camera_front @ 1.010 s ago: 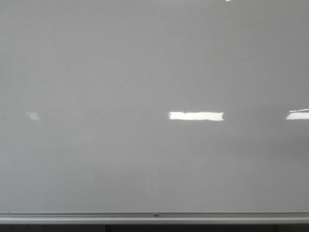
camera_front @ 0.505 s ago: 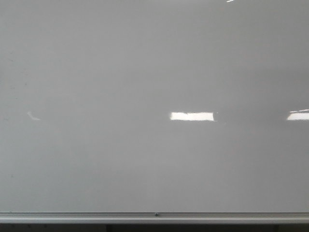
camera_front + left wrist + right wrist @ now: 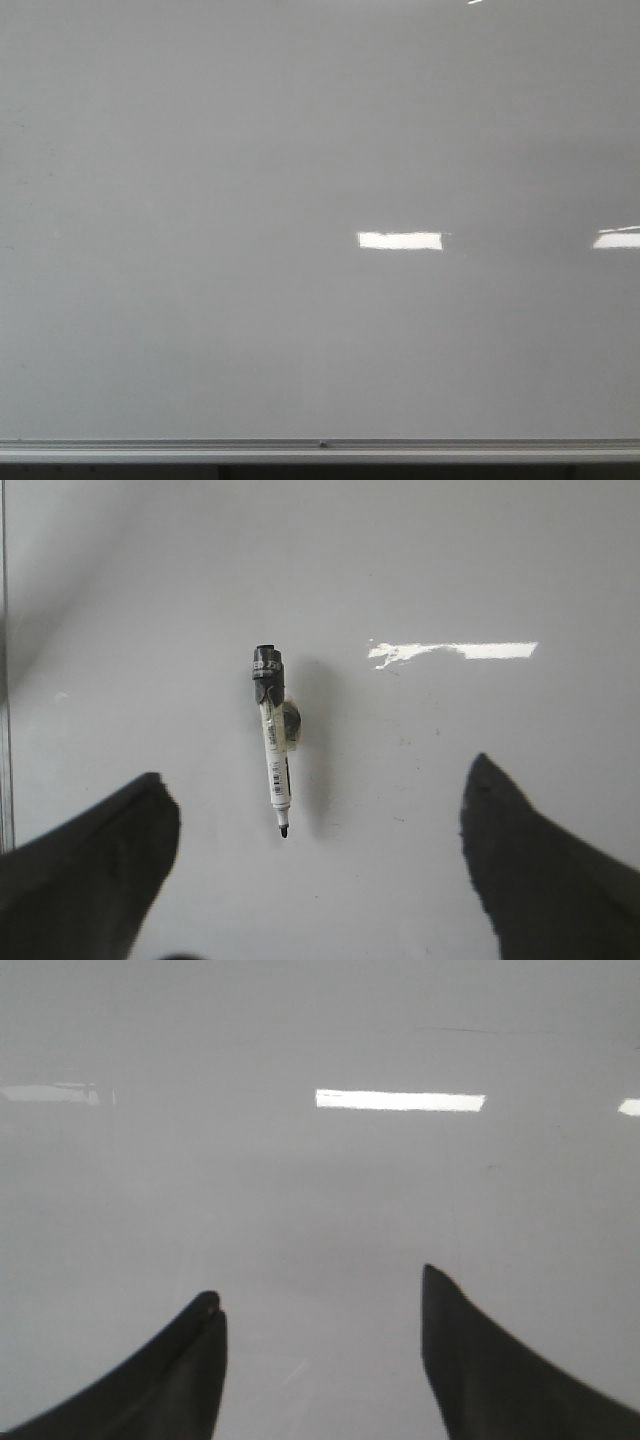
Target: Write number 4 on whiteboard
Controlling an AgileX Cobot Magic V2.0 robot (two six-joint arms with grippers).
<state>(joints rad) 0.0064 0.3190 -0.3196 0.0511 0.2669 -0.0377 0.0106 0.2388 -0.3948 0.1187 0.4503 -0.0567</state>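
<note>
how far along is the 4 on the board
Nothing is written yet: the whiteboard shows only light reflections. The marker sits uncapped on the board, unheld, ahead of the open left gripper. The right gripper is open and empty. Left: gripping the marker and every stroke.

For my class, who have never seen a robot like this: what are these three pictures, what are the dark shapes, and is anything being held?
A two-armed robot faces a whiteboard. One picture looks forward at the board, still blank, with its metal rail below. The other two come from cameras on each wrist. The dark shapes are pincer fingers: the left pincer and right pincer, both open and empty. Ahead of the left one a marker sits on the board, uncapped, tip toward the fingers, untouched. No number 4 is written yet.
</note>
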